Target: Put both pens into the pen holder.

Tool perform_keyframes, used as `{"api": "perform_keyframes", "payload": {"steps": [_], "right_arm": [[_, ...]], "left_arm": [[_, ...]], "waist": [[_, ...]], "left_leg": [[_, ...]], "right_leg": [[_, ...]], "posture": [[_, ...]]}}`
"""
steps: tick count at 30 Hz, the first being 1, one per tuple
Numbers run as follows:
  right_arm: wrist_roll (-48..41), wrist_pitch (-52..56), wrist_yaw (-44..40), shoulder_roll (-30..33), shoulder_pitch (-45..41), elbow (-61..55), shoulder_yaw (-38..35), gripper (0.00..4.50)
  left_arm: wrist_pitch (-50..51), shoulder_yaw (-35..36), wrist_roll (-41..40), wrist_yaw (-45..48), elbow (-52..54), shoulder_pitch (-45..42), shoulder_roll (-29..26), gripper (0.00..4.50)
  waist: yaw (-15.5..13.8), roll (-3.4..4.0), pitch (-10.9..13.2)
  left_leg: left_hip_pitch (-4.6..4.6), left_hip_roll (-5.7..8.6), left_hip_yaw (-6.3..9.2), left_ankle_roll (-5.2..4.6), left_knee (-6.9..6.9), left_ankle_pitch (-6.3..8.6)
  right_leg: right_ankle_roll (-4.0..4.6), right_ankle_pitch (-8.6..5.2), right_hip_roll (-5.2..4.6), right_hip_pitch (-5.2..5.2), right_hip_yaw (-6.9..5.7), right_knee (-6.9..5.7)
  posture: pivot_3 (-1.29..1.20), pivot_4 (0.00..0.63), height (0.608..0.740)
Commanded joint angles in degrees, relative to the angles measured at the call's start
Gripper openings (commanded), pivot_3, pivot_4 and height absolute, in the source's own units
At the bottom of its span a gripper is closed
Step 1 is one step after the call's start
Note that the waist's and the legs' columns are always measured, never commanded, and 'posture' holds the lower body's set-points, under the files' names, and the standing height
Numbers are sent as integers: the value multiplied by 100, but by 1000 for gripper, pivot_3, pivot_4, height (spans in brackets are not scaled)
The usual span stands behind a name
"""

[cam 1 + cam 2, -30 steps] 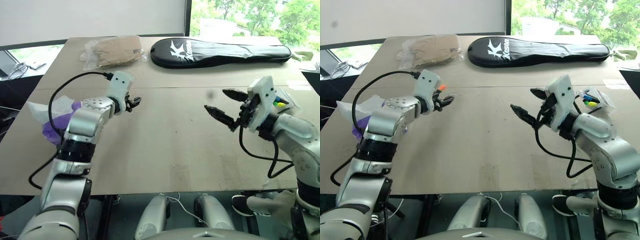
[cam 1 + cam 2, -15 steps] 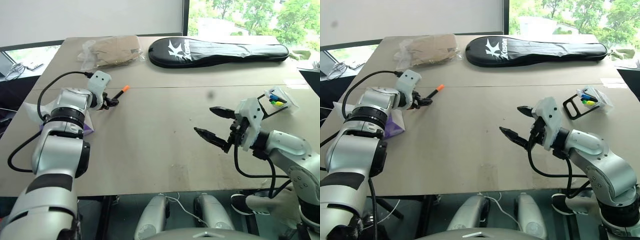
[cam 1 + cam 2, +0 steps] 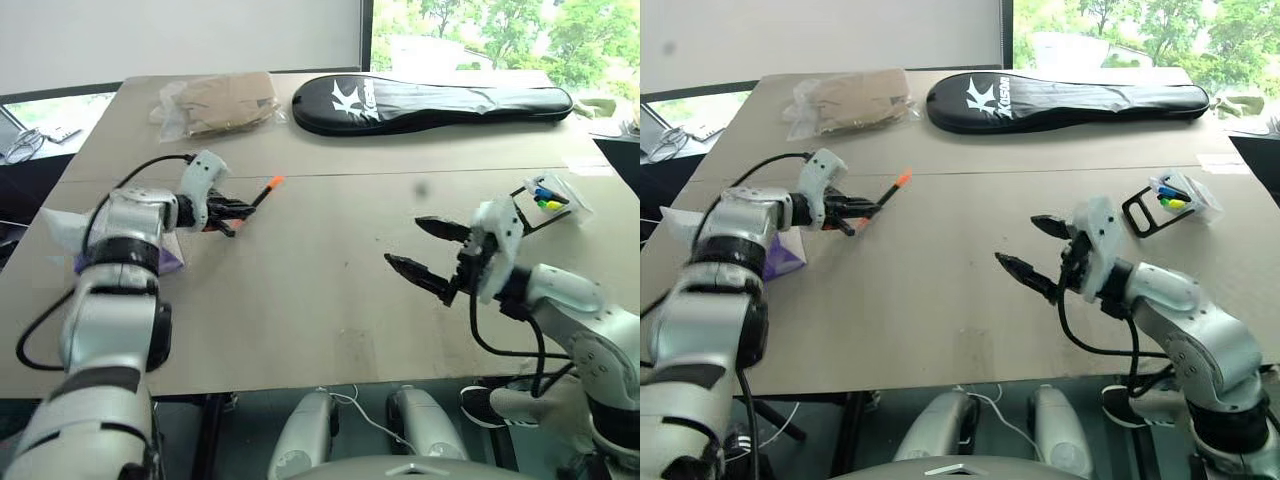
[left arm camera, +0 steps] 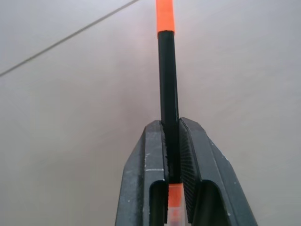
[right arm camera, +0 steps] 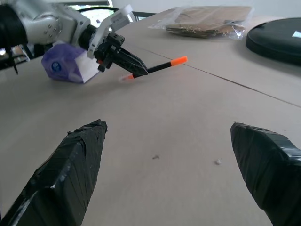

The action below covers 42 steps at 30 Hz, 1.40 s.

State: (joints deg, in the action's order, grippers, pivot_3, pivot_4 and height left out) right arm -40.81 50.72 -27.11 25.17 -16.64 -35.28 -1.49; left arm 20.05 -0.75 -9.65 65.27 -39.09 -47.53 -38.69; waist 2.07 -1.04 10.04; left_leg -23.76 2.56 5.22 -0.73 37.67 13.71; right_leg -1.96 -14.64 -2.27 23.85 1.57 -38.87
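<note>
Left gripper [image 3: 862,209] is clamped on the orange-capped pen [image 3: 888,192], pen sticking out over the table [image 3: 940,290]. Right gripper [image 3: 1032,250] hangs with fingers spread wide, nothing in it. Pen holder [image 3: 1170,200] lies near the table's right edge, black racket case [image 3: 1070,98] at the far end.

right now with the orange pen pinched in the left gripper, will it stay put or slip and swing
The orange pen looks stiff: it juts straight past the left gripper with no sag. It is gripped near one end, so the long free part could pivot if bumped. The ribbed pads likely hold it, though a smooth round barrel may slide lengthwise. It looks light.
</note>
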Motion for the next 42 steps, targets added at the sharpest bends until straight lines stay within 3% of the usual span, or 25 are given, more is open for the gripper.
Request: {"api": "perform_keyframes", "payload": {"steps": [1,5,11,14,21,23,29,30,33,34,37,42], "right_arm": [[-493,622,667,-590,-554,382,-83,4500],[-689,1001,1226,-1181,-1114,1052,-331,4500],[-1436,1399,1516,-1585,-1619,1321,-757,4500],[-1727,1517,1690,-1621,-1737,1354,-956,3704],[-2382,1823,1860,-1435,-1667,1124,-1008,444],[-2485,1850,1913,-1368,-1621,1083,-972,41],[-2691,1765,2121,-1220,-1499,1012,-995,43],[-2693,1717,2159,-1185,-1487,1000,-1030,43],[-2450,1395,2239,-896,-1513,960,-1296,43],[-2304,1262,2218,-734,-1523,940,-1369,43],[-1783,941,2052,148,-1656,940,-1656,43],[-1011,685,1607,1726,-2085,1176,-1807,43]], "left_arm": [[1025,266,-1079,-149,3284,846,214,20],[1701,182,-1502,-738,5118,1541,498,20],[1666,-170,-1478,-987,5952,2059,515,20],[1534,-250,-1382,-1057,5962,2168,478,0],[1341,-287,-1475,-1051,5881,2113,538,0],[1267,-331,-1481,-1006,5852,2078,554,0],[1128,-420,-1537,-952,5683,1985,686,0],[1415,-313,-1858,-833,5624,1938,709,0],[1697,-142,-2228,-832,5637,1756,802,1224],[1645,-144,-2191,-918,5648,1705,831,1864],[1660,-158,-2163,-1156,5639,1553,913,2873],[1469,-367,-1953,-1395,5748,1533,1048,2911]], "waist": [[-5,-3,0],[-8,-1,-2],[7,4,-4],[9,4,-4],[9,6,-3],[9,6,-3],[13,6,-3],[12,6,-3],[0,6,-2],[-2,6,-2],[-29,8,-1],[-13,19,3]], "left_leg": [[-5,1,2,0,5,0],[-4,2,-1,0,5,1],[11,4,-8,-3,-1,2],[11,4,-8,-3,-1,2],[12,5,-10,-22,0,13],[12,4,-9,-22,0,13],[13,4,-12,-24,0,14],[13,4,-12,-24,0,14],[11,4,-9,-25,1,14],[10,6,-9,-25,4,14],[8,13,-11,-26,7,13],[9,5,-16,-27,8,14]], "right_leg": [[0,0,-1,1,1,0],[0,0,1,8,3,-4],[0,0,11,3,7,-13],[0,0,13,3,6,-12],[0,0,13,0,1,-10],[0,0,14,0,1,-10],[0,0,15,-1,-1,-10],[0,0,15,-1,-1,-10],[0,0,16,-1,-7,-10],[-1,0,14,-2,-13,-9],[-3,0,14,-4,-17,-7],[-3,0,17,-5,-15,-4]], "posture": [[0,150,740],[0,150,740],[0,150,740],[0,150,740],[0,150,740],[0,150,740],[0,150,740],[0,150,740],[0,150,740],[0,150,740],[0,150,740],[0,150,740]]}}
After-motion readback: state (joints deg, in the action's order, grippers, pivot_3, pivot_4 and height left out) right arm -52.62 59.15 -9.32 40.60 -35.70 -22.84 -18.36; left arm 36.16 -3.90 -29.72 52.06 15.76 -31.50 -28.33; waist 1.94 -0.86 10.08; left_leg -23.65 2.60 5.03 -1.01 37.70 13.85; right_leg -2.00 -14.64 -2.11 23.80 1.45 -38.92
